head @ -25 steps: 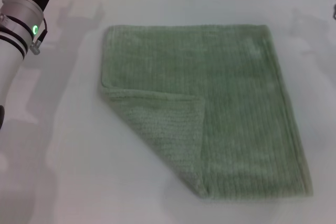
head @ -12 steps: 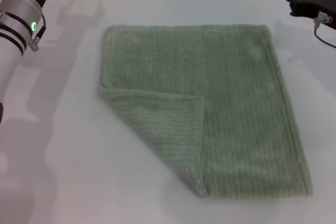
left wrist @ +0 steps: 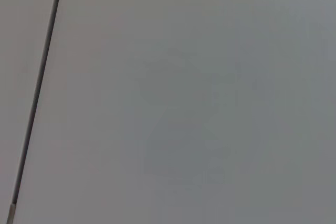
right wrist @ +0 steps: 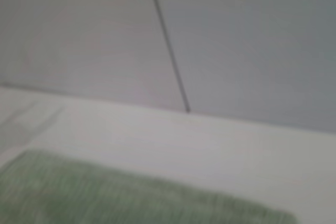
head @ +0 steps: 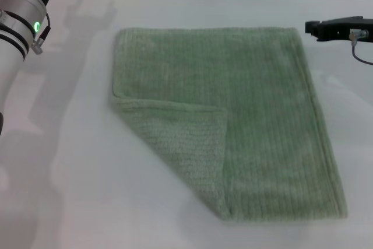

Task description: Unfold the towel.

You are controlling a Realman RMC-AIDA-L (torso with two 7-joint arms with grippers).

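1. The right gripper (head: pixel 317 28) reaches in over the right side of the counter, just beside the towel's far right corner and not touching it. Whether its fingers stand apart or together cannot be told.
2. The left arm (head: pixel 20 24) is raised over the counter's far left corner, a green light glowing on its wrist band. Its gripper lies outside the head view and does not show in its own wrist view.
3. The towel (head: pixel 262 121) lies flat in the middle of the counter, sage-green and ribbed. Its long axis runs from the far edge toward the near edge, leaning slightly toward the near right corner.
4. Its near left corner is folded over onto the cloth, making a paler triangular flap (head: pixel 186 141).
5. The counter (head: pixel 87 185) is white and matte.
6. Behind it stands a pale grey wall (right wrist: pixel 247 40) with a thin dark vertical seam (right wrist: pixel 168 45).
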